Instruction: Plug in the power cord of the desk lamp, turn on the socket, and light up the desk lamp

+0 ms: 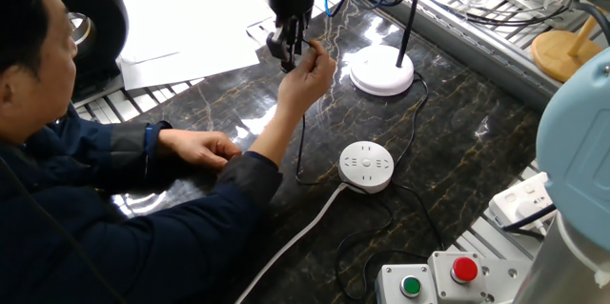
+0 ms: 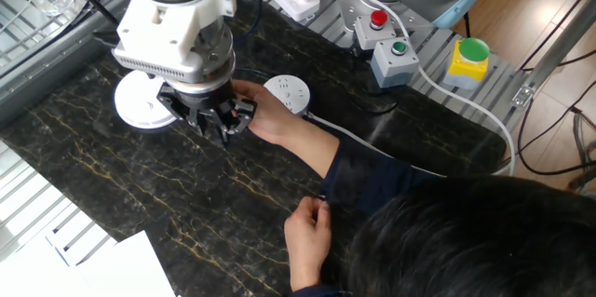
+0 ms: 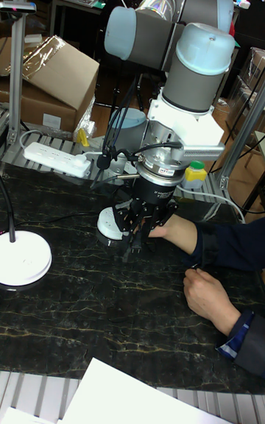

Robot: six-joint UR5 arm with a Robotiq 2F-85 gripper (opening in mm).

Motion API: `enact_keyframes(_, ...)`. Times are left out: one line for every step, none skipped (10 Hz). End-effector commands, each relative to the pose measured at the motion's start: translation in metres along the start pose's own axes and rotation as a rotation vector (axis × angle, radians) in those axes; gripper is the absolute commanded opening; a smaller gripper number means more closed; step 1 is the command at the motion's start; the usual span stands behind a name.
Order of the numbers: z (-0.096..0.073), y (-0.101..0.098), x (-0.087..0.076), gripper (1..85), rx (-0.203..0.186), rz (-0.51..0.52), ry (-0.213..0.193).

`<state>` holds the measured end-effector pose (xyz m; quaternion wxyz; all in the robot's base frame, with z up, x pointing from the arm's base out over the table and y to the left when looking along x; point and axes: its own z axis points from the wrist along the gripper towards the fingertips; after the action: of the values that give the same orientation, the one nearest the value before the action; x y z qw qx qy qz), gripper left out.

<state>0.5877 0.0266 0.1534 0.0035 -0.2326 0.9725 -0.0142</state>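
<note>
At top centre of the frame the black two-finger gripper (image 1: 289, 50) hangs above the dark marbled tabletop (image 1: 457, 142), and a person's raised hand (image 1: 307, 73) reaches up to its fingertips, holding the thin black power cord (image 1: 301, 142) there; whether the jaws are closed on the plug cannot be made out. The cord drops from the hand to the table and runs toward the small round white socket with outlet holes (image 1: 367, 166) at centre right, whose thick white cable (image 1: 295, 242) trails to the lower edge. The desk lamp's flat white disc base (image 1: 382, 70) with its thin black stem stands upper right of centre, well apart from the socket, and the person's other hand (image 1: 202, 148) rests on the table at left.

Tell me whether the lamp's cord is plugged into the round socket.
Not plugged in. The socket shows bare outlet holes; a person's hand holds the power cord up at the gripper.
</note>
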Motion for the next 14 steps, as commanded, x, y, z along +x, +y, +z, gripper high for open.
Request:
enact_keyframes(-0.002,-0.001,-0.005,39.3,0.005,-0.125,-0.013)
enact_keyframes(-0.002,-0.003,-0.010,39.0,0.018,-0.170,-0.028)
enact_keyframes(-0.002,-0.005,-0.013,38.3,0.030,-0.202,-0.038)
enact_keyframes(-0.003,-0.006,-0.015,37.3,0.035,-0.207,-0.046)
enact_keyframes(-0.003,-0.005,-0.015,36.0,0.029,-0.198,-0.046)
enact_keyframes(-0.002,-0.001,-0.014,35.0,0.012,-0.176,-0.043)
enact_keyframes(-0.002,0.003,-0.014,33.3,-0.007,-0.154,-0.047)
enact_keyframes(-0.002,-0.001,-0.014,33.0,0.011,-0.183,-0.045)
enact_keyframes(-0.002,0.000,-0.014,33.0,0.009,-0.206,-0.046)
enact_keyframes(-0.002,-0.002,-0.016,33.0,0.017,-0.237,-0.054)
enact_keyframes(-0.002,-0.004,-0.019,33.0,0.027,-0.277,-0.062)
enact_keyframes(-0.003,-0.006,-0.022,33.0,0.037,-0.318,-0.072)
enact_keyframes(-0.003,-0.008,-0.023,33.0,0.046,-0.341,-0.077)
enact_keyframes(-0.002,-0.009,-0.024,33.0,0.055,-0.358,-0.080)
